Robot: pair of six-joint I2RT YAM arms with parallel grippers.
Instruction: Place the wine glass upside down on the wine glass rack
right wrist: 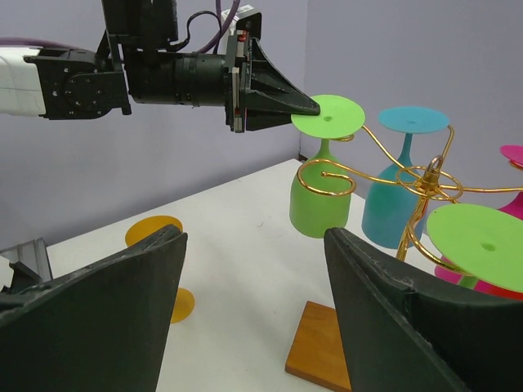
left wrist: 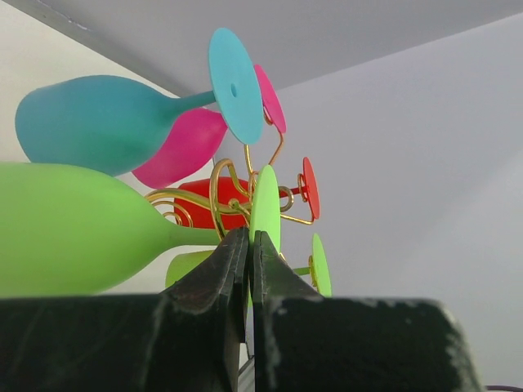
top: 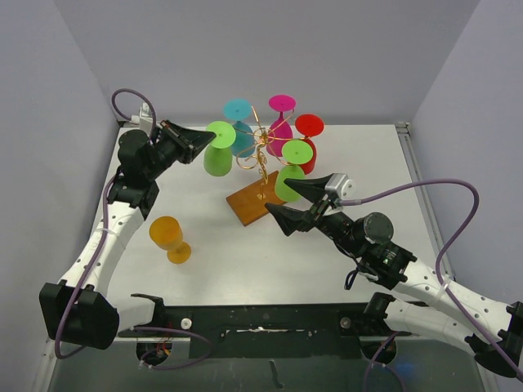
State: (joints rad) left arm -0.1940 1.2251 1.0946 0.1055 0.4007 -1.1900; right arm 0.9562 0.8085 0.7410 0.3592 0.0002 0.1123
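A green wine glass [top: 217,159] hangs upside down at the left of the gold wire rack [top: 261,155], with its stem inside a scroll arm. My left gripper [top: 210,140] is shut on the rim of its round foot [right wrist: 328,114]. In the left wrist view the jaws [left wrist: 251,237] pinch the foot's edge [left wrist: 265,204]. An orange wine glass [top: 167,233] stands upright on the table, front left. My right gripper [top: 298,204] is open and empty, just right of the rack's wooden base [top: 255,202]. In the right wrist view it [right wrist: 253,233] faces the rack.
Teal [top: 239,122], magenta [top: 281,114], red [top: 309,131] and a second green glass [top: 290,175] hang upside down on the rack. Grey walls close in the white table on the left, back and right.
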